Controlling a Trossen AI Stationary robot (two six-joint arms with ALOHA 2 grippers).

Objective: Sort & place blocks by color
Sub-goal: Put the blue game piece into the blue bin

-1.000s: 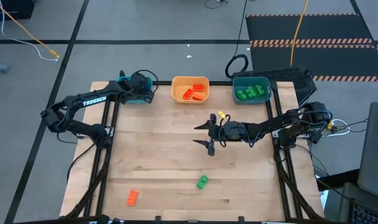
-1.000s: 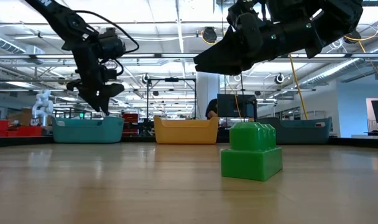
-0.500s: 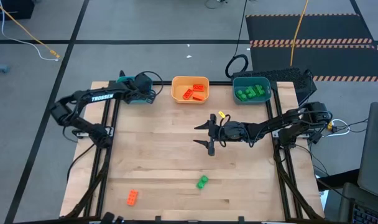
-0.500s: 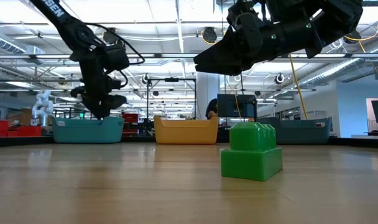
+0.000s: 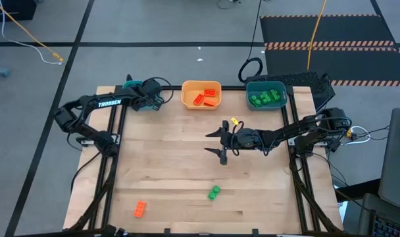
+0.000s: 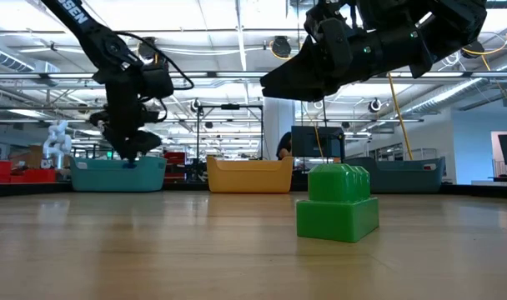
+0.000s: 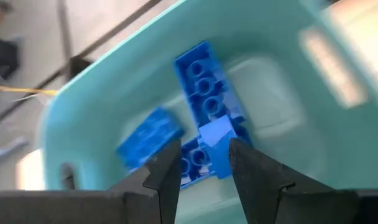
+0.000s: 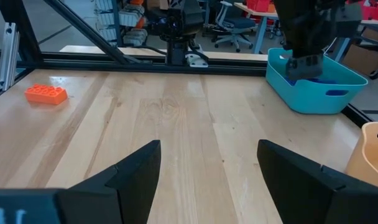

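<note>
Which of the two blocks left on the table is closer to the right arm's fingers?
The green block. It lies just in front of the right gripper, while the orange block sits farther off, toward the left corner.

Colours on my table: blue, orange-red and green over pale wood.

My left gripper [image 7: 204,167] is black, and under it lie bright blue blocks [image 7: 204,93] in a light teal tray [image 7: 108,93]. The middle tray [image 5: 200,95] is yellow-orange with orange-red blocks [image 5: 204,98] inside. The third tray [image 5: 266,96] is dark teal with green blocks [image 5: 266,97]. One green block [image 5: 214,192] and one orange-red block [image 5: 140,209] are on the light wooden table [image 5: 167,164]. My right gripper [image 5: 221,142] is black too, with a small yellow tag [image 5: 235,122].
</note>
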